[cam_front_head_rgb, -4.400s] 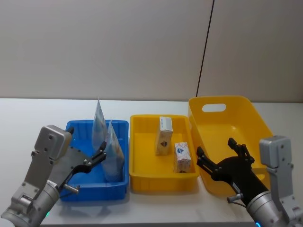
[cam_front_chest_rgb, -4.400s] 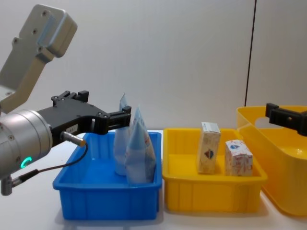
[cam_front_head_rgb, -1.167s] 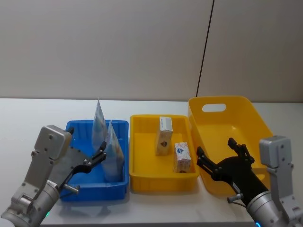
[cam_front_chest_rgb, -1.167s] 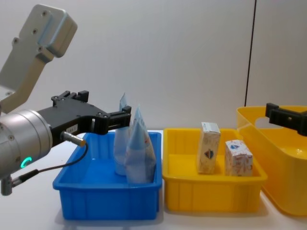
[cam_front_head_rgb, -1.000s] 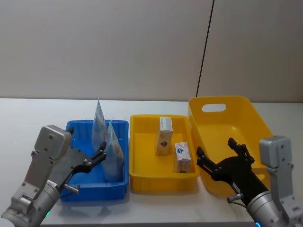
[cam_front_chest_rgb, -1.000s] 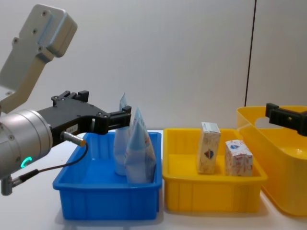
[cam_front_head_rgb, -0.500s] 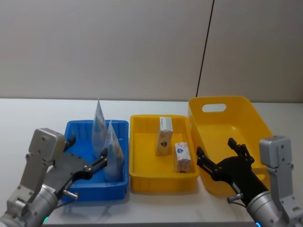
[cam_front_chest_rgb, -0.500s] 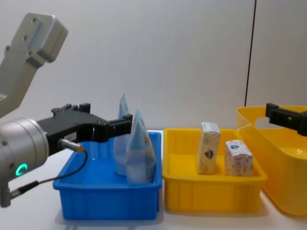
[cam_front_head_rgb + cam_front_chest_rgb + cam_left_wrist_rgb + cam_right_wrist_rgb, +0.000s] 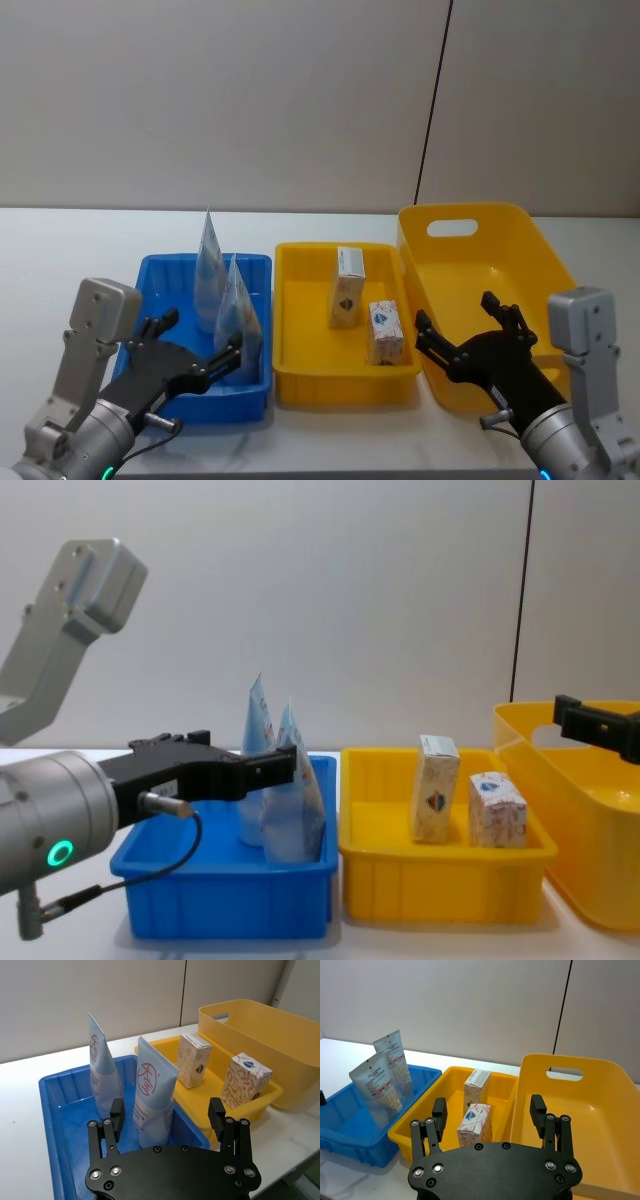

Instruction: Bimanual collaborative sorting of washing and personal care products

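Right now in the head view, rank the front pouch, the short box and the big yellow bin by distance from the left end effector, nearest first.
1. The front pouch, in the blue bin, just ahead of the left end effector.
2. The short box, in the middle yellow tray, off to its right.
3. The big yellow bin, on the far right.

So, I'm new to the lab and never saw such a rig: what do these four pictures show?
It is a two-armed robot at a table. One picture looks down from its head, one across from its chest, and one comes from each wrist. A far pouch and a near pouch stand in the blue bin. A tall box and a short box stand in the yellow tray, beside a bigger yellow basket. The left gripper, fingers open, is by the near pouch. The right gripper, also open, is near the basket. Nothing is held.
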`<state>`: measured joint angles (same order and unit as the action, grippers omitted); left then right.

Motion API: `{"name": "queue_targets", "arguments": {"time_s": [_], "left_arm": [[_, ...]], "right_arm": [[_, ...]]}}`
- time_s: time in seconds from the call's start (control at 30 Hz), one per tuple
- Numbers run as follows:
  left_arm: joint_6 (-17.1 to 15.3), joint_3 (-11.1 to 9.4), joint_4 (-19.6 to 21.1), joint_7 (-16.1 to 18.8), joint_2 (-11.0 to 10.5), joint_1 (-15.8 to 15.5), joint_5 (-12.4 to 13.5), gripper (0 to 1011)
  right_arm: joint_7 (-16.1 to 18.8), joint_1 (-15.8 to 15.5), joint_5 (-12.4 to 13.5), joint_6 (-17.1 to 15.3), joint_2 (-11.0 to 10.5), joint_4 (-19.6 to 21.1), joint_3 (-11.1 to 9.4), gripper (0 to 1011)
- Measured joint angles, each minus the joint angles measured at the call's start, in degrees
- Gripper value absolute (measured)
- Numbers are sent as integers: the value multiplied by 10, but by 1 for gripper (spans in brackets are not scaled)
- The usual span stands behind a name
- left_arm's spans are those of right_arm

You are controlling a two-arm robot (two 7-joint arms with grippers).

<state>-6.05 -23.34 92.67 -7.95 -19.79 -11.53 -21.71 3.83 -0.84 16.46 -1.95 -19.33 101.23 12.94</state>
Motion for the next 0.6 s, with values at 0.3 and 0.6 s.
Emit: {"name": "queue_targets", "arguments": {"time_s": [0.3,0.6], "left_arm": [[-9,-5,-35,-11,17,-25,-2,1001],[-13,-13,-86,-23,40,-62,2,1001]], "right_arm": [[0,0,0,0,0,0,0,1003],[0,0,0,0,0,0,0,1003]]}}
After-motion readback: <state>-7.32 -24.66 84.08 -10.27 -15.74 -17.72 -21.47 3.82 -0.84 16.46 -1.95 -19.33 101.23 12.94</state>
